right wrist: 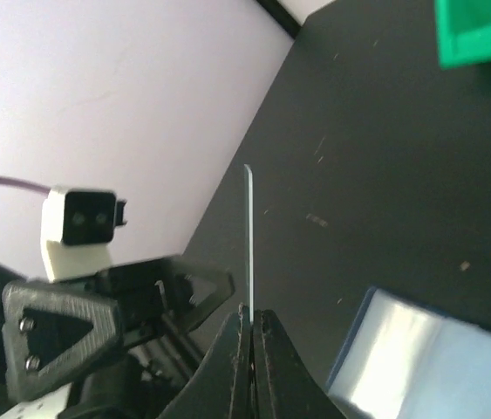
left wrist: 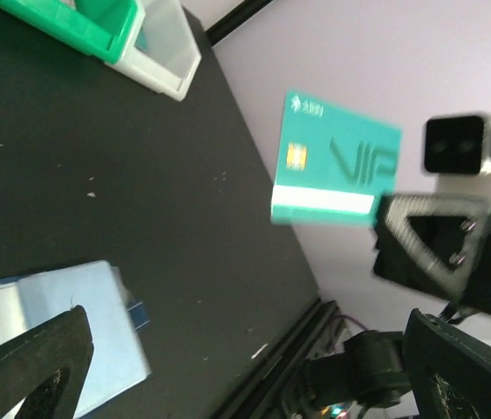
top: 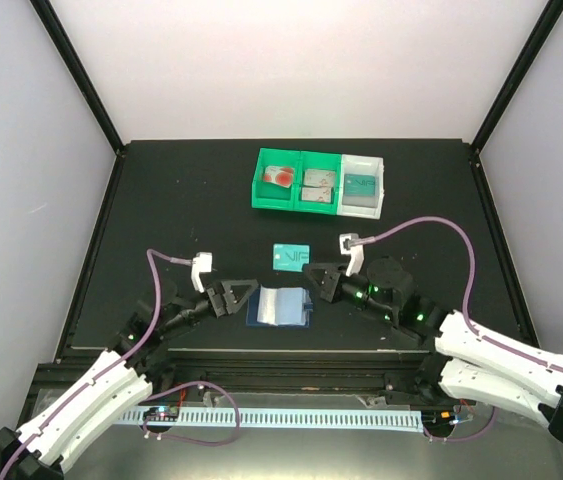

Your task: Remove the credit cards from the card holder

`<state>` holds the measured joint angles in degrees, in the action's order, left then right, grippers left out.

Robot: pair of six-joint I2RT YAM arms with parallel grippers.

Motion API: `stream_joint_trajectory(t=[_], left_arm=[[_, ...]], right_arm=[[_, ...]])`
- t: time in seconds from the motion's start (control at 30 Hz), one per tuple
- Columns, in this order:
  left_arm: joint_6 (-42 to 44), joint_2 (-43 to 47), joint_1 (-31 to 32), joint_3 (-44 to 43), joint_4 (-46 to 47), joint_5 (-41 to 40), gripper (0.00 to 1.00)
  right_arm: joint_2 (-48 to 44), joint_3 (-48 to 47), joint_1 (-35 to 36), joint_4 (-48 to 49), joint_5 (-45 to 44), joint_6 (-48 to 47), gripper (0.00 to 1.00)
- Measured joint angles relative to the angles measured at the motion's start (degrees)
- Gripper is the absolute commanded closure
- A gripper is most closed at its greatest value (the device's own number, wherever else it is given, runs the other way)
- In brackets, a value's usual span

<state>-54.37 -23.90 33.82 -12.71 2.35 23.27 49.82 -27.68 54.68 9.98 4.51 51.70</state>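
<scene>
Card holder (top: 279, 307) is our landmark: it lies open, pale pockets up, on the black table (top: 161, 210) between the two arms. Well beyond it stand a green two-compartment tray (top: 257, 190) and, hard against that tray's right side, a white tray (top: 379, 180), each compartment with a card in it. Left gripper (top: 241, 298) sits just left of the holder, jaws spread wide and empty. Right gripper (top: 311, 277), just off the holder's far right corner, is closed tight on a teal credit card (top: 291, 256), pinching one short end. That card hangs just beyond the holder's far edge, clear of the pockets. Its long axis runs left to right, with the printed face showing upward. We judge this card to be free of the holder, so we would carry it level, avoid twisting so narrow a pinch, and keep it from sweeping the holder.
</scene>
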Motion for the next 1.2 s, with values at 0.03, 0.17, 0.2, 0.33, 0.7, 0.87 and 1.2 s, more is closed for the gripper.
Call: stream_joint_trajectory(t=[0.03, 0.17, 0.2, 0.33, 0.7, 0.87, 1.2], left_arm=[[1.0, -0.3, 0.0, -0.5, -1.2, -0.1, 0.01], [5.9, -2.0, 0.0, -3.0, -5.9, -0.1, 0.01], [7.0, -2.4, 0.0, -3.5, -6.7, -0.1, 0.01], [10.9, -3.2, 0.0, -4.5, -9.4, 0.1, 0.01], [16.1, -4.4, 0.0, -4.5, -13.9, 0.3, 0.01], [17.4, -4.7, 0.0, -4.5, -15.1, 0.3, 0.01], [17.2, -4.7, 0.0, -4.4, -15.5, 1.9, 0.01]], right_arm=[[0.2, -1.6, -0.7, -2.2, -0.5, -1.1, 0.99], [1.9, -6.5, -4.7, -8.8, -1.0, -4.9, 0.99], [2.5, -7.4, -6.2, -10.2, -0.9, -5.3, 0.99], [5.1, -8.8, -13.4, -14.4, 0.6, -5.1, 0.99], [12.9, -13.0, -32.3, -21.2, 9.5, -7.8, 0.99], [17.4, -19.6, -37.4, -23.3, 9.8, -12.3, 0.99], [33.3, -33.8, -45.2, -27.7, 10.3, -22.2, 0.99]])
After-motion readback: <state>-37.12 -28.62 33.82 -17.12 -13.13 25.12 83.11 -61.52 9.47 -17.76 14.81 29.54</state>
